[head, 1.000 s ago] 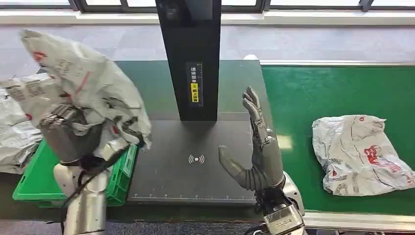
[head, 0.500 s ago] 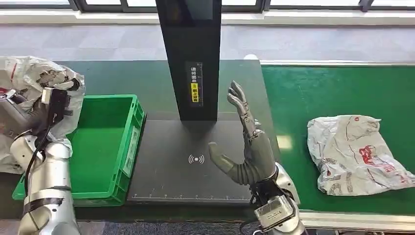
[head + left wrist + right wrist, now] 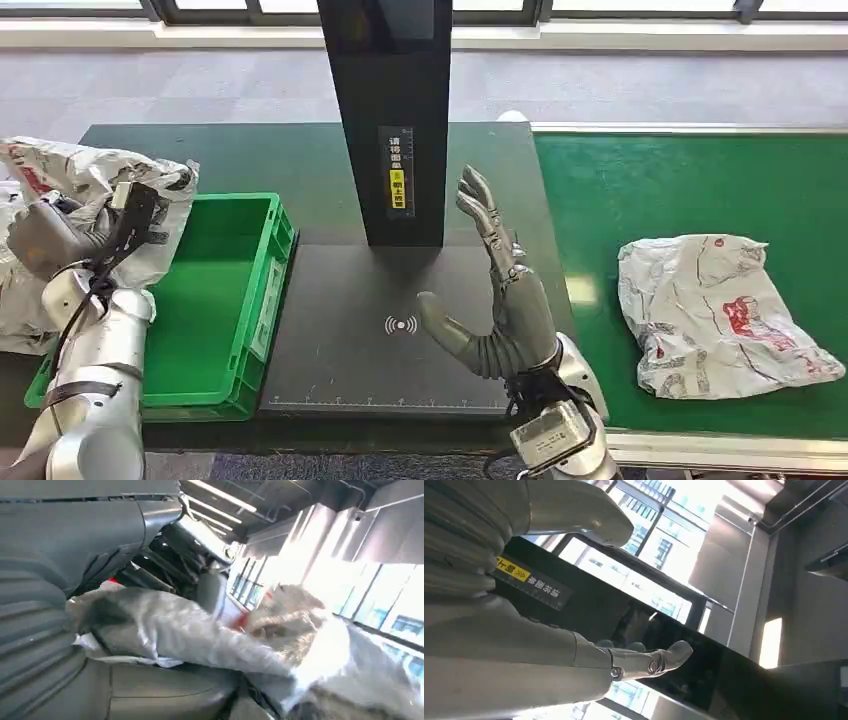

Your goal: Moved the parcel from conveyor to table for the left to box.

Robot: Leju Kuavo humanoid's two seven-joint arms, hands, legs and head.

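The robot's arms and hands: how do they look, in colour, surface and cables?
Both arms are silver metal. The right hand is grey with a thick thumb and paler, segmented fingers; a small metal plate sits at its wrist. The left hand is grey too, with a ribbed cover, and black cables run down its forearm.

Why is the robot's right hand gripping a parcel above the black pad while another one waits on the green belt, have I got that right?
Not quite. In the head view the right hand is empty, fingers spread above the black pad. It is the left hand that holds a parcel, beside the green crate. The other parcel does lie on the green belt.
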